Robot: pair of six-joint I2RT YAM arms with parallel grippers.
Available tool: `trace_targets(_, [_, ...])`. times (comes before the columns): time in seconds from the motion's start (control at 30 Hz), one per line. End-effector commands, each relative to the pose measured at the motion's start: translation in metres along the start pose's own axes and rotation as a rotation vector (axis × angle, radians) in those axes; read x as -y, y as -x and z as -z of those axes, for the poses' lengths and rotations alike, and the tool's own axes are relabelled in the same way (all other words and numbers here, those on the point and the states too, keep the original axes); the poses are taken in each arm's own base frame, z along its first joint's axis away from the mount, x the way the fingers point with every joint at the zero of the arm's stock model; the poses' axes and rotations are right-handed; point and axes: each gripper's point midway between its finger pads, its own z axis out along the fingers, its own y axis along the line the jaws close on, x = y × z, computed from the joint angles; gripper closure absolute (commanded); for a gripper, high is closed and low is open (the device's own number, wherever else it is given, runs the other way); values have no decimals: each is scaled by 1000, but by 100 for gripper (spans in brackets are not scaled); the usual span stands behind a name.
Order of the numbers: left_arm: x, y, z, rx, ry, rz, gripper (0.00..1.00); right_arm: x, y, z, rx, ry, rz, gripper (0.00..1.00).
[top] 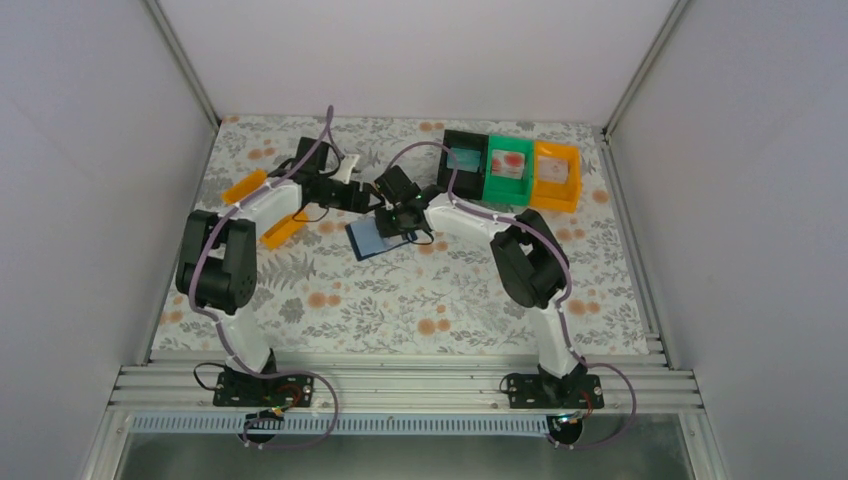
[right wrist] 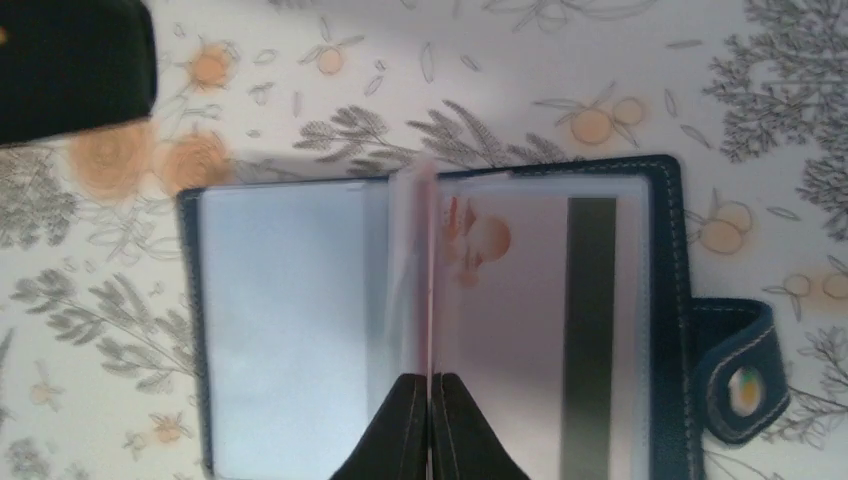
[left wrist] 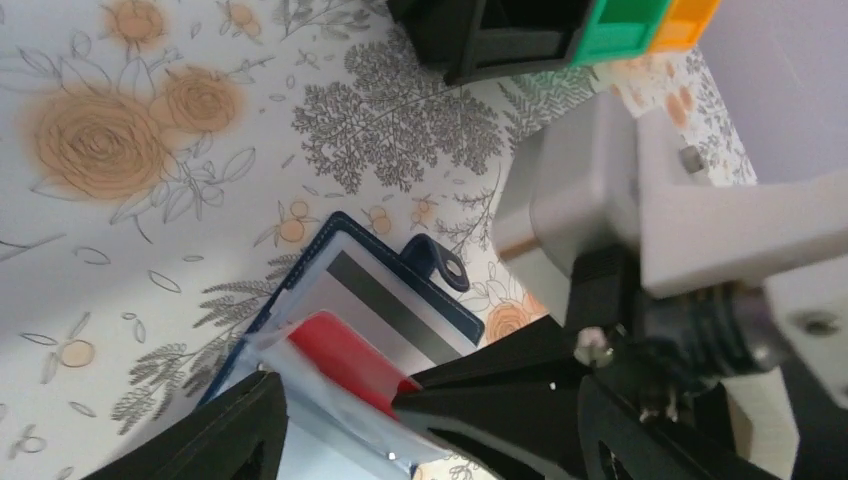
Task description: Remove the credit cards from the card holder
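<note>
Right gripper (right wrist: 431, 385): both black fingers are pressed flat together, pinching the thin edge of one clear plastic sleeve (right wrist: 408, 260) that stands up from the spine of the holder (right wrist: 280, 320). Left gripper (left wrist: 335, 392): its two black wedge fingers are spread wide, one on each side of that lifted sleeve. Hard to say whether either one touches it. Inside the sleeve there's a red card (left wrist: 340, 350), glossy and flat, only partly showing.

The holder lies open on the table (top: 400, 310), roughly dead centre in the top view, with both grippers right over it. It's navy outside with pale stitching and has cloudy see-through pages inside. From the right wrist, the 9 o'clock page looks blank pale blue. The 3 o'clock page shows a striped card (right wrist: 590, 330), whitish with one dark stripe down it and an orange-red mark. So that's two cards countable in the holder. One rounded tab (right wrist: 735, 370) with a snap sticks off the 3 o'clock edge.

Further out, at about 1 o'clock from the holder, three boxy plastic bins stand touching in a row: a black bin (top: 465, 137), a green bin (top: 508, 187) and an orange bin (top: 555, 198). Each has something flat inside, too small to make out. The table has a grey leaf and orange flower print.
</note>
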Motion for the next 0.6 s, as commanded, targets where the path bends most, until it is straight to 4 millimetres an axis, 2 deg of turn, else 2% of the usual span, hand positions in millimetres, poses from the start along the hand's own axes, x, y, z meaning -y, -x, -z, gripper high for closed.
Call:
trace_targets(0.0, [-8,-27,-27,-82,0,155,25,-5,-12,-15,-19,-19,3,96])
trace_targets(0.1, [-22,-24,-31,-88,52,181,20,-9,-13,-16,-21,-19,7,96])
trace_targets(0.2, [-25,-22,-37,-95,50,204,10,-11,-15,-17,-22,-22,9,96])
trace_targets(0.27, [-27,-24,-42,-107,60,209,8,-13,-15,-17,-22,-24,11,96])
trace_targets(0.43, [-23,-37,-53,-138,47,217,14,-19,-12,-18,-19,-20,22,96])
trace_targets(0.57, [-24,-40,-59,-151,44,217,25,-24,-11,-23,-21,-32,40,96])
